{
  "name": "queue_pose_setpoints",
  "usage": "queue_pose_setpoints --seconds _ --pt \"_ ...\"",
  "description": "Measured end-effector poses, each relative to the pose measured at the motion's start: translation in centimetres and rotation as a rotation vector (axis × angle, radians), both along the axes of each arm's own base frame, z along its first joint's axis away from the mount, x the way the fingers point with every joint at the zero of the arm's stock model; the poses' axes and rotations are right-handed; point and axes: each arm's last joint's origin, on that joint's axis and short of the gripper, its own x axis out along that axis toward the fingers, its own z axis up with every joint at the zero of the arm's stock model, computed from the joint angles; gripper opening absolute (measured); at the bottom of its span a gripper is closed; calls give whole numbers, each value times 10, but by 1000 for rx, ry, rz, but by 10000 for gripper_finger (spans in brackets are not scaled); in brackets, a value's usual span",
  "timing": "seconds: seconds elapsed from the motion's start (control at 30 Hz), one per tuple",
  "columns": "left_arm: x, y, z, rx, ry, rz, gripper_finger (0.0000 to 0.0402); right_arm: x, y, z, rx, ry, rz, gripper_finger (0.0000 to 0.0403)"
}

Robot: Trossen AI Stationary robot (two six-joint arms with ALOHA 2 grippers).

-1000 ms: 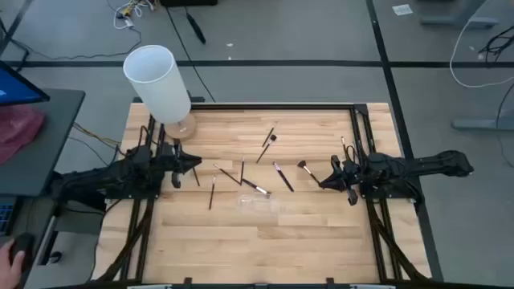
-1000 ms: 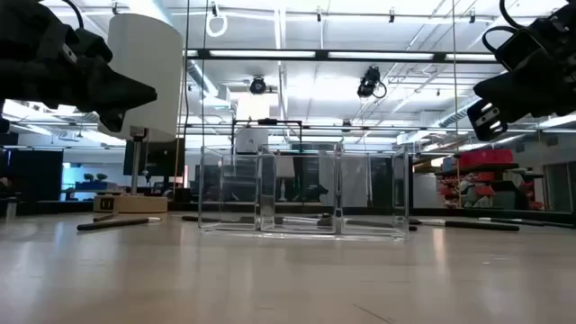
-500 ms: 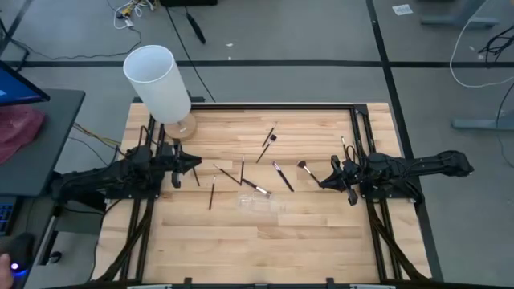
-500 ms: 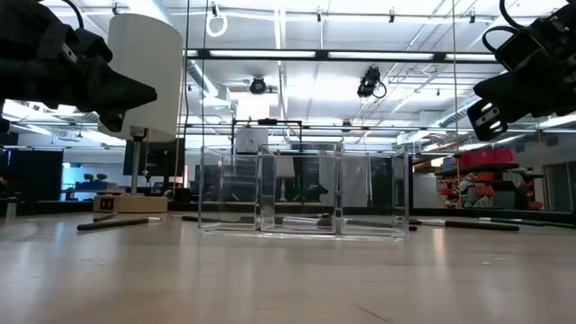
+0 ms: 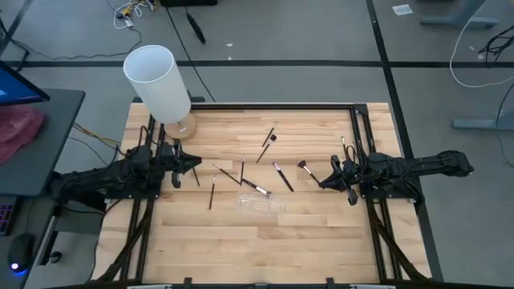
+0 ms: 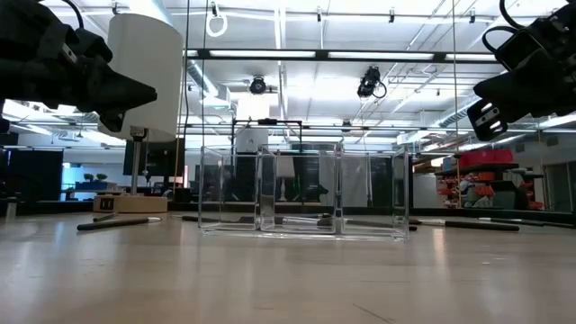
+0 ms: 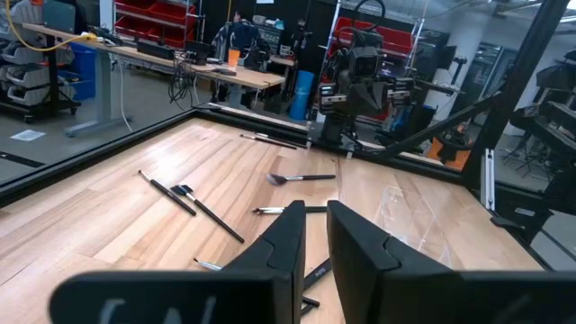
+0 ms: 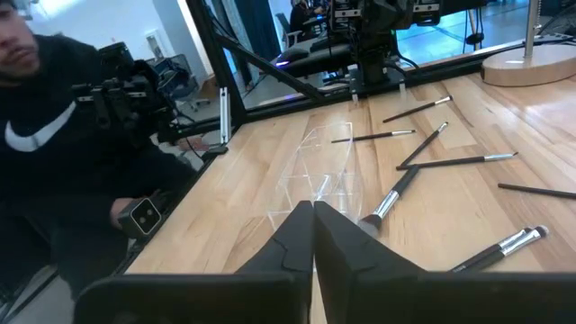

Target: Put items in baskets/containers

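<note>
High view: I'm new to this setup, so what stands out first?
A tall white cylinder on a round wooden base stands at the table's far left corner. Thin black makeup brushes lie scattered across the middle of the wooden table, beside a nearly invisible clear holder.

Even, bright overhead light is falling on the wooden table (image 5: 321,233) in the high view, casting only faint, short shadows under the brushes (image 5: 282,176); in the low view the ceiling light strips (image 6: 387,56) are glaring white against the room behind, while the near tabletop is lying soft and out of focus. In the wrist views the near dark fingers (image 7: 360,243) are showing blurred; the clear holder (image 8: 324,171) is catching pale reflections, and the far room is looking dimmer.
</note>
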Motion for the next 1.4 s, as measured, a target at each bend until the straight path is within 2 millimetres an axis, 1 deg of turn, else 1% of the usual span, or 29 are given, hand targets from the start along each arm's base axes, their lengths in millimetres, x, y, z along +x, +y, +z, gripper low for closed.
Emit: queue_pose_setpoints --seconds 1.1,1.3,1.4 --pt "0 0 0 0 0 0 51 0 0 0 -2 -1 0 16" --pt "0 0 0 0 0 0 51 1 -1 5 -88 -75 -36 16" --pt "0 0 0 0 0 0 51 1 -2 14 -54 -159 -61 16"
